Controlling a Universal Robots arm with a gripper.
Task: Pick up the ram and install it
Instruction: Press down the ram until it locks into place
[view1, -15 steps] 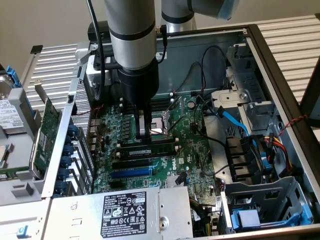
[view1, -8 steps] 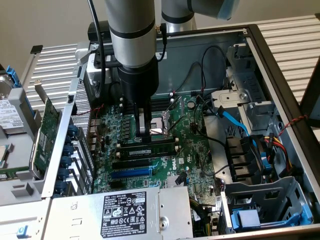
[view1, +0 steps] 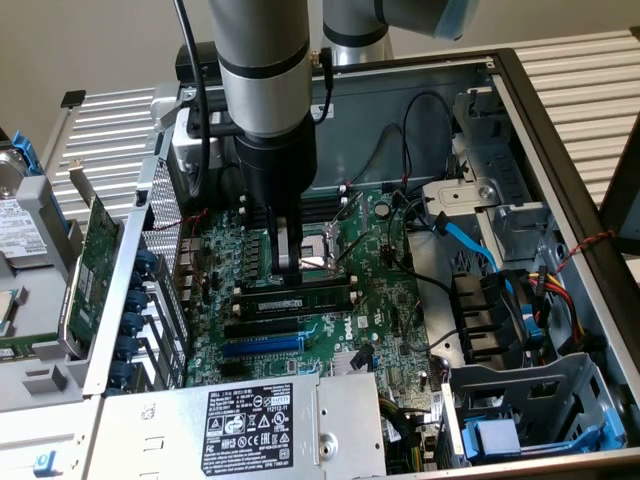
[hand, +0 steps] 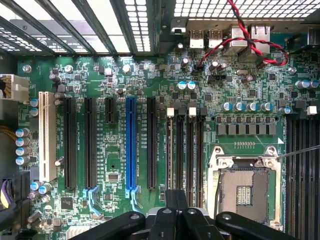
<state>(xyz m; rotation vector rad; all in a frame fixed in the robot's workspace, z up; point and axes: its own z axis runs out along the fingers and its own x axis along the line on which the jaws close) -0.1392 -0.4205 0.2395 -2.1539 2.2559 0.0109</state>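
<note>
Exterior view: open grey metal computer case (view1: 560, 150) holding a green motherboard (view1: 330, 335); the grey-and-black arm's gripper (view1: 287, 262) points straight down over the board, its fingers drawn fully together, tip just above the long, narrow dark-green ram stick with black chips and a pale label strip (view1: 295, 297). The ram stands on edge in a memory slot beside the silver square processor socket (view1: 322, 252); whether the fingers pinch its top edge or merely touch it cannot be told. A blue expansion slot (view1: 262, 345) lies near, a labelled grey power supply box (view1: 250, 425) further forward. Wrist view: the gripper (hand: 176, 210), closed, black fingers (hand: 176, 200) meeting, above the row of black memory slots with white end clips (hand: 184, 145), between the blue expansion slot (hand: 131, 145) and the processor socket (hand: 245, 187).
</note>
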